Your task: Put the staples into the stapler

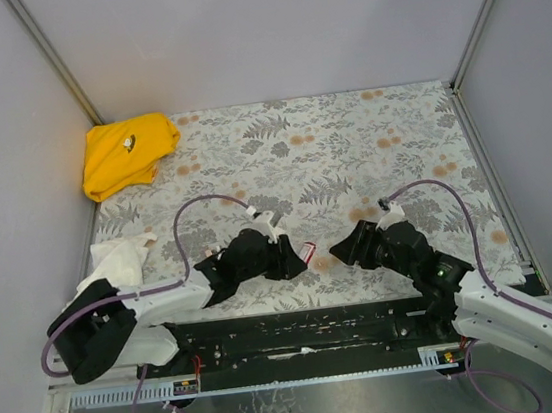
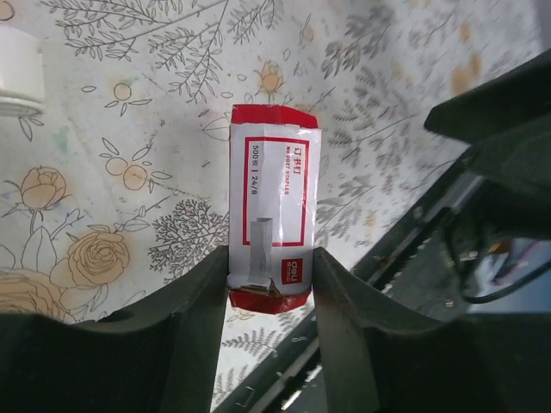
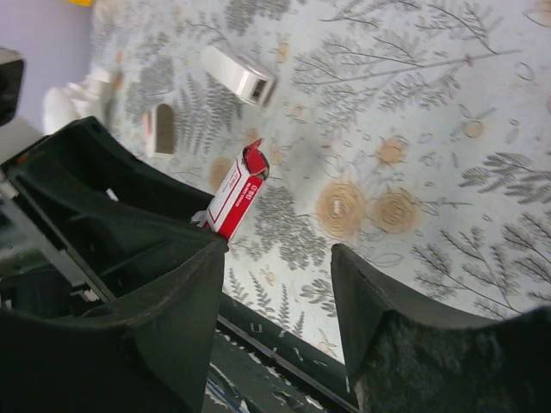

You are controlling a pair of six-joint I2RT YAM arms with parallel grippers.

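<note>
Over the flowery worktop (image 1: 349,147), by the middle of its near edge, the left gripper (image 2: 271,275) pinches the red-and-white box (image 2: 273,198) of staples, the right gripper (image 3: 277,254) gapes empty, and the small white stapler (image 3: 238,76) lies apart, so 0 staples look loaded yet.

Robotics lab test cell, not a home or a shop. Boxed in at 9, 12 and 3 o'clock by plain pale panel walls (image 1: 264,27) joined by aluminium corner posts (image 1: 51,58). Floral-print sheet laid over the counter (image 1: 348,137). At 6 o'clock, a black mounting rail (image 1: 302,336) carrying the left arm (image 1: 167,302) and right arm (image 1: 489,301), trailing purple cables (image 1: 205,201).
</note>
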